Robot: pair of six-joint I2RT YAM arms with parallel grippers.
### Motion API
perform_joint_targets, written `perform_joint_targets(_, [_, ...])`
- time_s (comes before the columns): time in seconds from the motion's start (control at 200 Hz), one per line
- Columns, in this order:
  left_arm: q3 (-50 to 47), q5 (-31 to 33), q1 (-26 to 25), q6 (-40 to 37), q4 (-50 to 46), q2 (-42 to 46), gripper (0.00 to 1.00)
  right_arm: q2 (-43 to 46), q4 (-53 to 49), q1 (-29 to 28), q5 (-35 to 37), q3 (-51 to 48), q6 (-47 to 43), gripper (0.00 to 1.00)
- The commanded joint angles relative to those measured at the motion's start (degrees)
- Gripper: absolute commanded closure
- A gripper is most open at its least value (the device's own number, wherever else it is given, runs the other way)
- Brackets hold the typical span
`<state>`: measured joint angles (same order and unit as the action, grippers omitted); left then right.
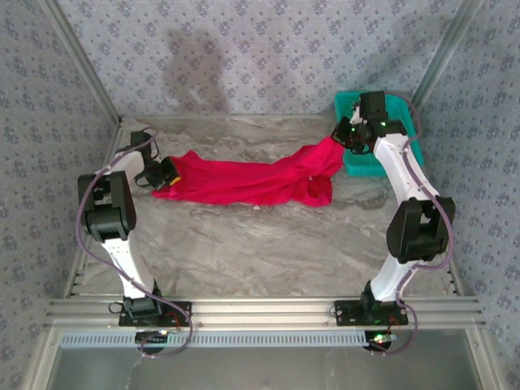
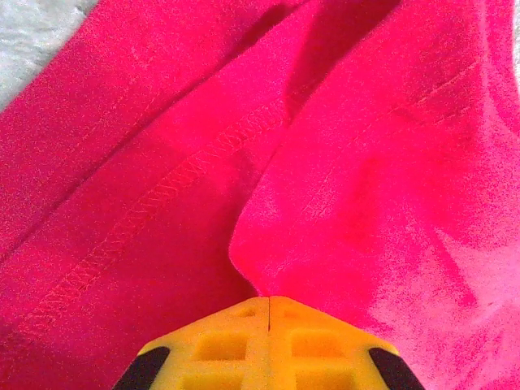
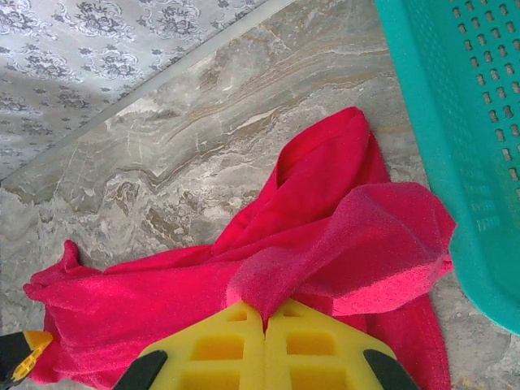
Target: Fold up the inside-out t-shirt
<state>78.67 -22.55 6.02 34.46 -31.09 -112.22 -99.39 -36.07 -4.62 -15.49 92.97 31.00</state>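
The inside-out t-shirt (image 1: 244, 180) is bright red and lies stretched in a long band across the marble table, seams showing. At its left end, my left gripper (image 1: 168, 173) is shut, and in the left wrist view the yellow jaws (image 2: 268, 301) meet on a fold of the t-shirt (image 2: 366, 162). My right gripper (image 1: 341, 134) holds the right end raised high beside the teal basket. In the right wrist view the right gripper (image 3: 265, 313) is shut on a pinched ridge of the t-shirt (image 3: 162, 284).
A teal plastic mesh basket (image 1: 361, 166) stands at the back right, close to the right arm; its wall (image 3: 471, 122) runs along the right of the right wrist view. Patterned walls and metal rails border the table. Bare marble (image 1: 260, 244) spreads in front of the shirt.
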Motion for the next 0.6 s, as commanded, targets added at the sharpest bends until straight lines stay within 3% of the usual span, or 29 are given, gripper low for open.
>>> perform_joint_targets(0.0, [-0.6,-2.6,1.9,2.8,2.0,7.8,1.00,1.5,-0.8,0.3,-1.2,2.4,-0.9,1.00])
perform_joint_targets(0.29, [-1.1,-3.4,3.4,4.8,0.6,18.6,1.00,4.6,0.5,0.5,-1.1,1.5,0.3,1.00])
perform_joint_targets(0.595, [-5.7,-6.6,3.4,5.5,5.2,15.7,1.00,5.1,1.4,0.4,-1.2,0.5,0.5,1.00])
